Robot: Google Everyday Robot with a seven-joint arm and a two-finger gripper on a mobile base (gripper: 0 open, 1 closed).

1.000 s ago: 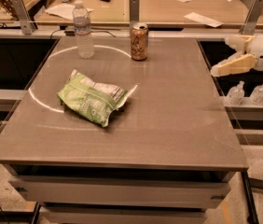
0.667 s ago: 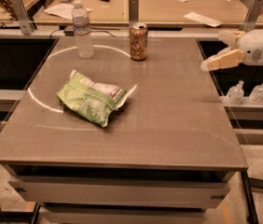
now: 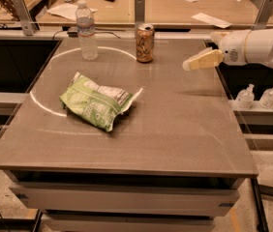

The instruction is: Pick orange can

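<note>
The orange can stands upright at the far middle of the grey table; it is orange-brown with a silver rim and a dark logo. My gripper comes in from the right on a white arm, above the table's far right part. It is to the right of the can, apart from it, at about the can's height. Its pale fingers point left toward the can, spread open with nothing between them.
A clear plastic water bottle stands left of the can. A green chip bag lies mid-left on the table. Two small clear bottles sit on a shelf at the right. A wooden desk with papers runs behind.
My gripper has moved left from the table's right edge toward the can. The can, bottle and bag have not moved.
</note>
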